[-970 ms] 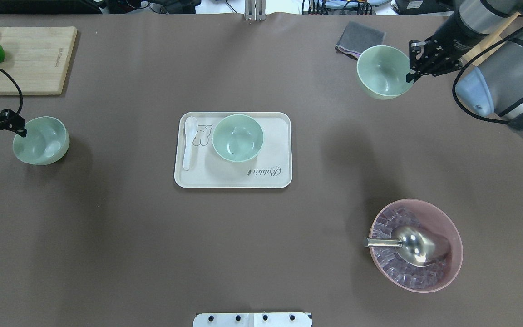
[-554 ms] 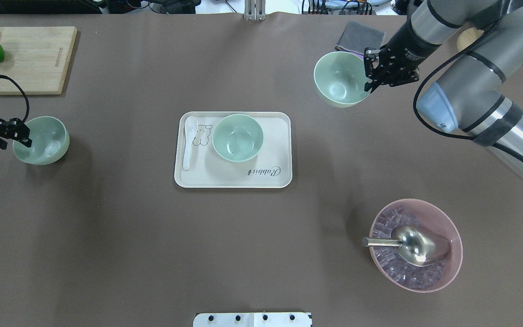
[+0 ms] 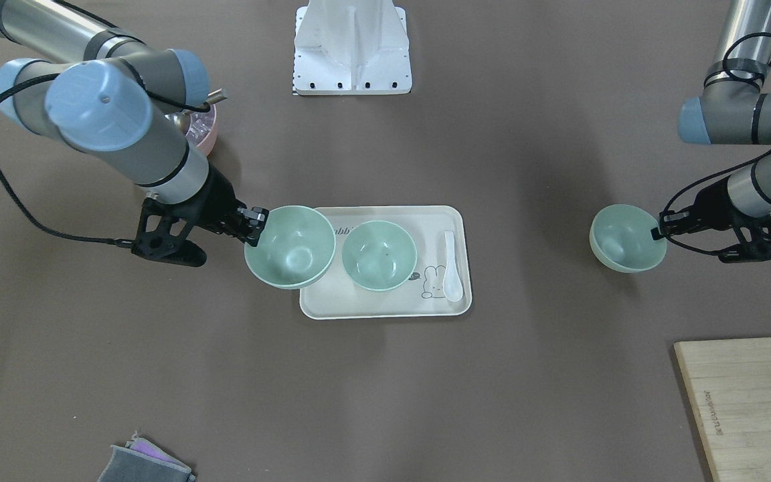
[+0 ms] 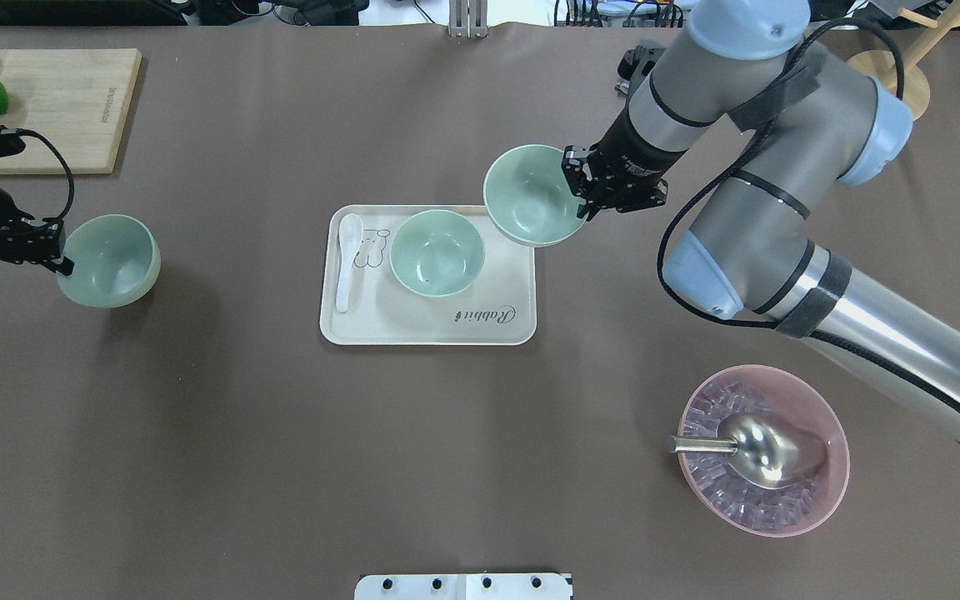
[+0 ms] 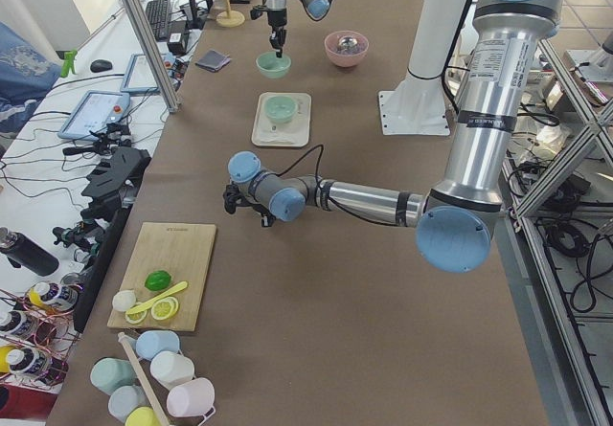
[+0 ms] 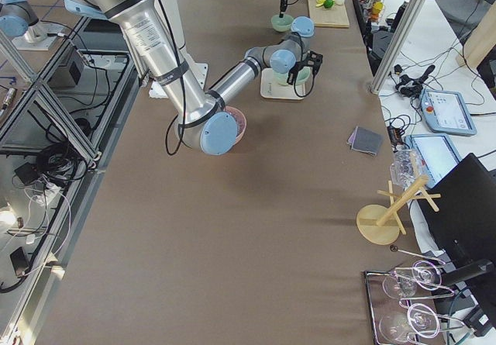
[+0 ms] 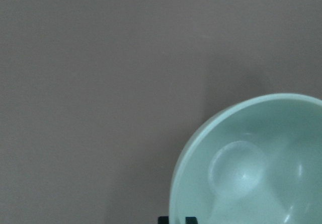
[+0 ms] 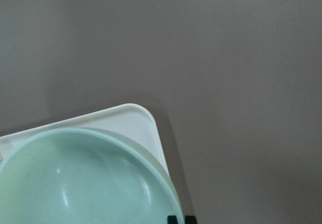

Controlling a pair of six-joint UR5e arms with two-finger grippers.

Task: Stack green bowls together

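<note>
One green bowl (image 4: 436,252) stands on the cream tray (image 4: 447,323), and also shows in the front view (image 3: 379,255). My right gripper (image 4: 584,196) is shut on the rim of a second green bowl (image 4: 532,207). It holds this bowl in the air over the tray's far right corner, beside the tray bowl (image 3: 290,246) (image 8: 85,183). My left gripper (image 4: 63,262) is shut on the rim of the third green bowl (image 4: 109,260) at the table's left side (image 3: 626,237) (image 7: 251,168). This bowl is tilted slightly.
A white spoon (image 4: 347,260) lies on the tray's left part. A pink bowl (image 4: 837,471) with a metal scoop (image 4: 759,450) stands front right. A wooden cutting board (image 4: 55,108) with fruit is far left. A grey cloth (image 3: 144,463) lies far right.
My right gripper has carried its bowl from the far right of the table leftward to the tray's corner. My left gripper has moved its bowl a little to the right.
</note>
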